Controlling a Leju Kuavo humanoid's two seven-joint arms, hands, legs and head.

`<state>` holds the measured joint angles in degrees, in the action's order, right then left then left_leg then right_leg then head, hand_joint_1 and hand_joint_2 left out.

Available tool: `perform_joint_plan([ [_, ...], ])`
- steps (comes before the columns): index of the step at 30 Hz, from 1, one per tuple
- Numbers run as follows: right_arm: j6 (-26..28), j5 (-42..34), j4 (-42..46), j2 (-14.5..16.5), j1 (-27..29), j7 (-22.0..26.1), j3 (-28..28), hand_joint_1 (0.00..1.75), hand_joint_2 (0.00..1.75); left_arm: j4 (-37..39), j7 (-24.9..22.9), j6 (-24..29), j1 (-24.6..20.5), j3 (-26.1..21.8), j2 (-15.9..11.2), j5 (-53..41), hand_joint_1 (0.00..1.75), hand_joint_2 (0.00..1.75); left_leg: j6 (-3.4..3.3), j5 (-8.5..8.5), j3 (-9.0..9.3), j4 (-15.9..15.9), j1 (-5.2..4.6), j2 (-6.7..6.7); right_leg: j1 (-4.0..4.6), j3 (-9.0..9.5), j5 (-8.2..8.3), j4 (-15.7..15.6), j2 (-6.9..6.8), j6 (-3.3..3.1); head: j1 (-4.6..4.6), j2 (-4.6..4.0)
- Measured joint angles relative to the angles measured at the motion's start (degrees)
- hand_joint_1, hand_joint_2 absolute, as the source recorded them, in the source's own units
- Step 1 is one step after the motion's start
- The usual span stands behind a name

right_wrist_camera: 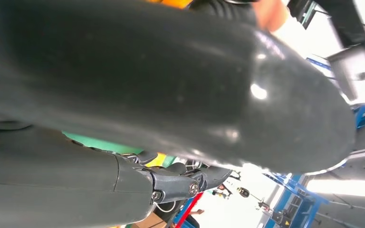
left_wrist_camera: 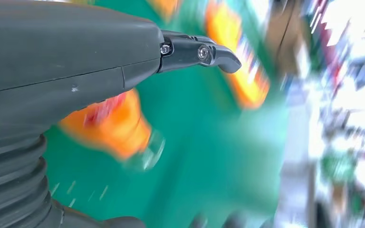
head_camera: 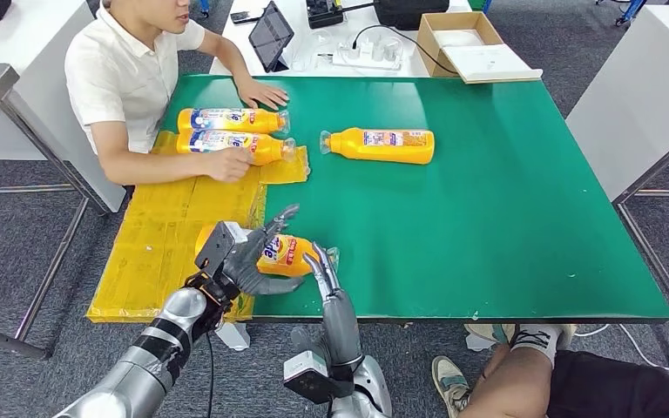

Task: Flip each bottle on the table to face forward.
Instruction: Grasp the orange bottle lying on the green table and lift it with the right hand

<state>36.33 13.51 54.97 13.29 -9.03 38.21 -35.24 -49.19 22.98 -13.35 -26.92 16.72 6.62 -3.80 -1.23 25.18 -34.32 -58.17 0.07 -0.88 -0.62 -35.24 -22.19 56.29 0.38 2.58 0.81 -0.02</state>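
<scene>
Left hand (head_camera: 246, 255) was open above the orange plastic bottle (head_camera: 280, 255) lying at the green table's (head_camera: 488, 218) near edge; right hand's (head_camera: 325, 266) fingers were open too, touching nothing. Beyond the hands, three similar bottles lay; their facing was unclear.

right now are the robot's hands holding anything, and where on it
No, both hands are open and empty; the left hand is above the near orange bottle.

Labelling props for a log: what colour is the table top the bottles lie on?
Green, clearest in the head view: the table top is a plain green mat.
</scene>
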Motion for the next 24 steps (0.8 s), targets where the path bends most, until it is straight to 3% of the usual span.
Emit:
perform_joint_plan([
  [3, 0.0, 0.88, 0.0, 0.0, 0.15, 0.0, 0.2, 0.0, 0.0, -5.44, 2.34, 9.08, 2.15, -0.1, 0.54, 2.89, 0.0, 1.75, 0.0, 0.0, -0.03, 0.0, 0.0, -0.01, 0.0, -0.02, 0.0, 0.0, 0.0, 0.0, 0.0, 0.0],
  [5, 0.0, 1.61, 0.01, 0.0, 0.26, 0.0, 0.36, 0.0, 0.0, -10.1, 2.89, 12.42, 3.93, -0.44, 1.37, 7.8, 0.0, 1.75, 0.0, 0.0, -0.05, 0.0, -0.01, -0.02, -0.01, -0.03, 0.0, -0.01, 0.0, 0.0, 0.01, 0.0],
  [12, 0.0, 4.37, 1.39, -0.03, 0.87, 0.0, 1.13, 0.0, 0.0, -22.44, -0.67, 9.91, 8.62, -2.04, 3.29, 26.24, 0.0, 1.75, 0.0, 0.01, -0.08, 0.0, -0.02, -0.01, -0.01, -0.05, 0.0, -0.02, 0.0, 0.0, 0.0, 0.0],
  [15, 0.01, 8.92, 4.86, -0.26, 2.33, 0.0, 3.1, 0.0, 0.0, -26.93, -0.4, 10.76, 11.77, -2.05, 3.32, 26.88, 0.0, 1.75, 0.0, 0.02, -0.08, 0.0, -0.02, 0.0, -0.01, -0.07, -0.01, -0.02, 0.0, 0.0, -0.01, 0.0],
  [19, 0.05, 13.62, 11.81, -0.58, 5.93, 0.0, 8.57, 0.0, 1.75, -32.84, 2.02, 14.31, 17.11, -2.05, 3.24, 23.22, 0.0, 1.75, 0.01, 0.03, -0.15, 0.0, -0.01, -0.02, -0.01, -0.13, -0.03, -0.02, 0.0, -0.01, -0.01, 0.0],
  [24, 0.07, 23.14, 19.13, -1.26, 9.57, -0.26, 16.53, 0.0, 1.75, -38.05, 6.89, 22.02, 22.29, -2.19, 2.84, 13.39, 0.0, 1.75, -0.01, 0.05, -0.21, 0.0, -0.03, -0.02, -0.02, -0.18, -0.04, -0.04, -0.01, -0.01, -0.03, 0.0],
])
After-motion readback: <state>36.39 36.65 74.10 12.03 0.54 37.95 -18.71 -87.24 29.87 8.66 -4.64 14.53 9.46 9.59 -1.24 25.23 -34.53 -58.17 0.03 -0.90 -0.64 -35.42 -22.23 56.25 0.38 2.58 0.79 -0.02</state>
